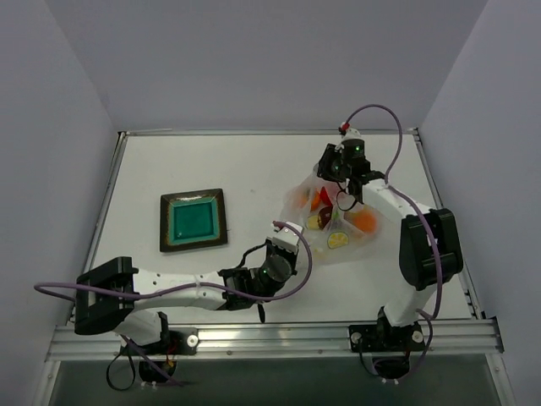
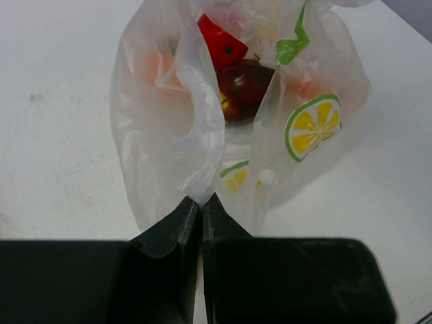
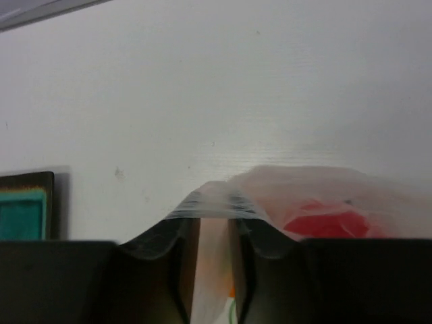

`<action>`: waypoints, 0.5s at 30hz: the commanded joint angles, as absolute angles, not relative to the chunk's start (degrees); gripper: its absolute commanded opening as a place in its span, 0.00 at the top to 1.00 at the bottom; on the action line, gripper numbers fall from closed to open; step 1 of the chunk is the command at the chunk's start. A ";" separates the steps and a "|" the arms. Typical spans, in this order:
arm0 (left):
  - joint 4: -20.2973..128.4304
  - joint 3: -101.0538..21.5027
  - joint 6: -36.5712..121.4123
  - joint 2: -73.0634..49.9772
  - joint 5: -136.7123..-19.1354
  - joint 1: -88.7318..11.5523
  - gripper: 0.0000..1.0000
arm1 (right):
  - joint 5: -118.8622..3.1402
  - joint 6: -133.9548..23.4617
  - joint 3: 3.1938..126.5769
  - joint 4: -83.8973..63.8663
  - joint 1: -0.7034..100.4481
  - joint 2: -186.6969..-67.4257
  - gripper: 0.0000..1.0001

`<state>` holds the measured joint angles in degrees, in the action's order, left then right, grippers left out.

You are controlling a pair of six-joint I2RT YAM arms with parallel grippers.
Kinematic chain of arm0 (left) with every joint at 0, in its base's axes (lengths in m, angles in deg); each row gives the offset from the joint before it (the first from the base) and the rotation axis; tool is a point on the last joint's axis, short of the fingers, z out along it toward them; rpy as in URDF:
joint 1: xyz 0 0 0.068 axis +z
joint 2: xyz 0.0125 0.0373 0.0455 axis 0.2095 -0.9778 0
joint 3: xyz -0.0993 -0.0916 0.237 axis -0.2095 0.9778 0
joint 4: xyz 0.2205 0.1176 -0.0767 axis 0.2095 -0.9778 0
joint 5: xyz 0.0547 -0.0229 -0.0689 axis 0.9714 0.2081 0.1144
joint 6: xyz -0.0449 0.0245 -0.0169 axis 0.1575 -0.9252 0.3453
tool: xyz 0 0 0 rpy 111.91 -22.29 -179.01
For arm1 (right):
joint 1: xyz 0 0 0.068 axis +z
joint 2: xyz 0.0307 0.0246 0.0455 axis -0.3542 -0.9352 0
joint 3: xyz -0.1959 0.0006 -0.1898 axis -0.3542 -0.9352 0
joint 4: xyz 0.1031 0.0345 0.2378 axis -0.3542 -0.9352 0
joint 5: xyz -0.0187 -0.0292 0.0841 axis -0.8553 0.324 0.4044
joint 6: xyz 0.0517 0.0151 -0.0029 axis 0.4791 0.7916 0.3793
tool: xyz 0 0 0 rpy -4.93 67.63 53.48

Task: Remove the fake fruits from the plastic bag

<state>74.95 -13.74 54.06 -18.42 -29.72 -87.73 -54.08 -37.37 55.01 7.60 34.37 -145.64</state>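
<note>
One clear, crinkly plastic bag printed with yellow-green lemon slices (image 1: 338, 227) lies right of centre in the overhead frame on the white surface (image 1: 254, 169). It holds one red wedge (image 2: 219, 42), one dark red round fruit (image 2: 243, 88) and two orange fruits (image 1: 365, 222). The left jaws are clenched on a fold at its lower-left edge. Film bunches between the right jaws at its top; whether they clamp it, I cannot tell. One teal square plate (image 1: 193, 222) sits to the left.

Overhead looks down; wrist views (close) share bag (image 2: 155, 121).
</note>
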 commanded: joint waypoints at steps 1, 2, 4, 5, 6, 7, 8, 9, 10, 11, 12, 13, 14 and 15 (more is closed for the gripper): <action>77.79 -15.94 55.28 -18.92 -28.27 -87.50 0.98 | -54.51 -41.76 55.09 4.47 33.14 -140.13 0.76; 78.59 -16.29 55.01 -19.45 -28.35 -87.41 0.98 | -55.12 -41.93 52.65 2.55 33.31 -134.98 0.65; 80.52 -17.08 53.87 -21.20 -28.62 -86.63 0.97 | -56.18 -42.72 50.78 -0.44 33.75 -129.15 0.35; 81.22 -18.31 53.87 -21.56 -28.79 -86.10 0.98 | -56.45 -43.16 50.08 -4.37 34.45 -123.21 0.28; 81.40 -18.75 54.74 -21.91 -29.14 -85.31 0.98 | -57.15 -42.90 48.77 -6.32 34.72 -120.19 0.23; 81.58 -19.02 55.62 -22.18 -29.49 -83.21 0.98 | -57.07 -42.38 47.80 -7.82 34.98 -117.55 0.23; 81.84 -19.20 56.58 -22.18 -31.24 -82.06 0.98 | -56.89 -41.07 46.57 -9.75 35.42 -112.39 0.23; 82.02 -19.29 57.38 -22.18 -32.12 -81.01 0.98 | -56.54 -40.45 44.29 -11.77 35.51 -109.90 0.22; 82.20 -19.29 58.34 -21.92 -32.66 -80.13 0.97 | -56.80 -39.83 43.31 -13.01 35.69 -107.96 0.22; 82.11 -19.37 58.35 -21.83 -32.57 -79.33 0.98 | -56.97 -39.04 42.17 -14.76 35.77 -104.46 0.21; 82.11 -19.72 58.00 -21.74 -32.57 -79.24 0.98 | -56.72 -37.73 41.12 -15.13 36.12 -102.95 0.21; 81.94 -19.99 57.74 -21.48 -32.57 -79.24 0.98 | -55.41 -37.19 39.02 -15.57 36.47 -101.80 0.21; 81.85 -20.16 57.56 -21.48 -33.01 -79.33 0.98 | -55.05 -36.84 38.21 -16.36 36.83 -100.05 0.22; 81.67 -20.34 57.30 -21.48 -32.93 -79.33 0.98 | -55.04 -35.62 37.42 -16.36 38.05 -99.51 0.29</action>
<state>79.34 -16.62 56.34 -23.31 -31.99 -78.85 -55.96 -38.86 41.72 -9.61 36.41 -98.91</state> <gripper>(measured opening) 0.029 0.753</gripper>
